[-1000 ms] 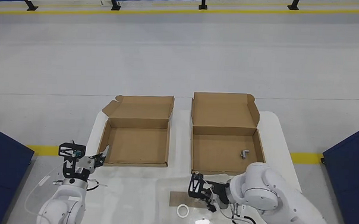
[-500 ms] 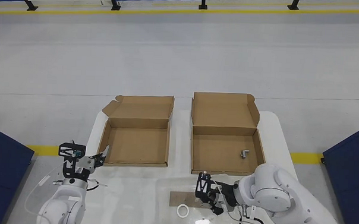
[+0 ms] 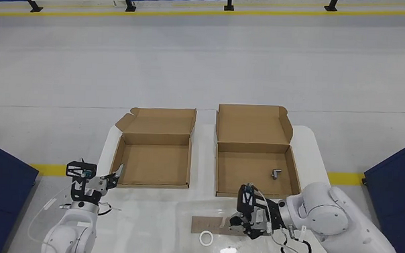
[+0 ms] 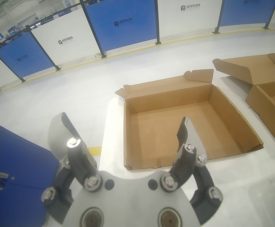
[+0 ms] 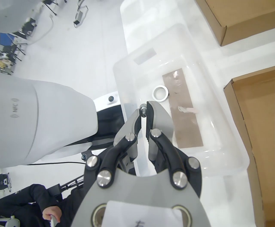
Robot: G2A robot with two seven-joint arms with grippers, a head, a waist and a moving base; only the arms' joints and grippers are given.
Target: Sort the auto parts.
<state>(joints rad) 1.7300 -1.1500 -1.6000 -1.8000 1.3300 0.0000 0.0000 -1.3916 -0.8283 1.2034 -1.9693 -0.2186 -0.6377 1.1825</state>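
While right pincer (image 5: 144, 112) clenches a bolt (image 5: 143, 107), left pincer (image 4: 125, 122) hangs released | white table (image 3: 202, 160) | blue partitions (image 4: 124, 25) behind

The left box (image 3: 154, 165) and the right box (image 3: 251, 172) are matt brown cardboard, and the counter (image 3: 201, 160) is smooth white. The bin (image 5: 129, 71) is clear glossy plastic, its strip of tape (image 5: 182, 109) dull brown, the ring (image 5: 160, 98) inside plain white. The right gripper (image 5: 144, 110), satin grey metal with matt black links, pinches a shiny small metal part (image 5: 143, 108).
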